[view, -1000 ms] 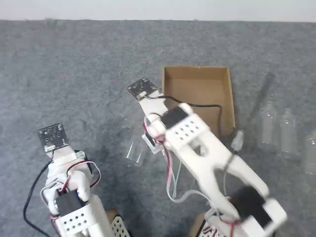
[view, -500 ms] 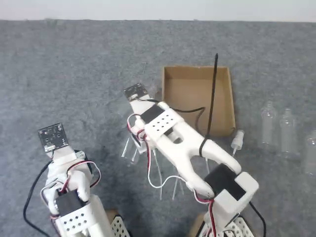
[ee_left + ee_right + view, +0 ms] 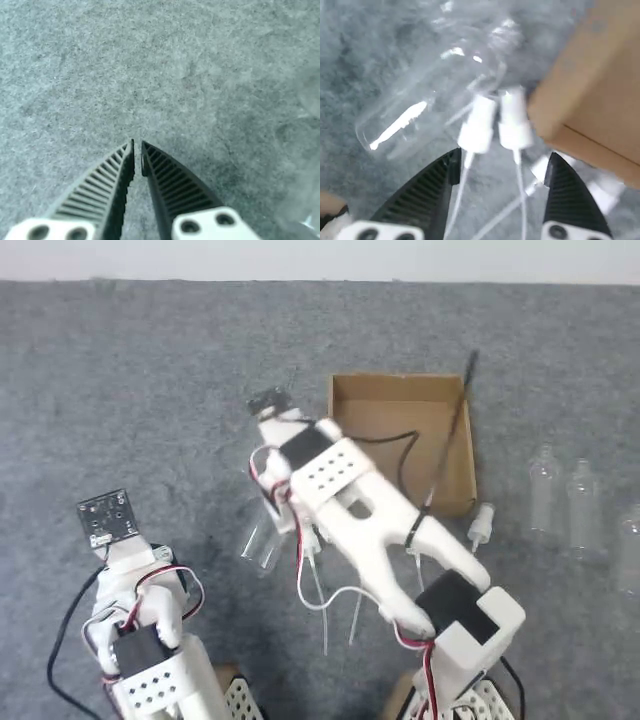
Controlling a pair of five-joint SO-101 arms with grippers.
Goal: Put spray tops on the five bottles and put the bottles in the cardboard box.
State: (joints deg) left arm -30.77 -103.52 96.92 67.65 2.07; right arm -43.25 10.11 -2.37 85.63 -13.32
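Arm on the right (image 3: 372, 512) stretches forward-left, right gripper (image 3: 503, 157) spread over two white plastic spray tops (image 3: 479, 131) beside the brown cardboard box (image 3: 592, 85); left gripper (image 3: 137, 146), retracted near-left, is pressed together.

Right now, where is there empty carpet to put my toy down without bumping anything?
The biggest bare patch is the grey carpet left of the cardboard box, beyond the left arm. The strip behind the box is free too. It is crowded beside the box, where the right arm's open claw hangs over a lying bottle and spray tops.
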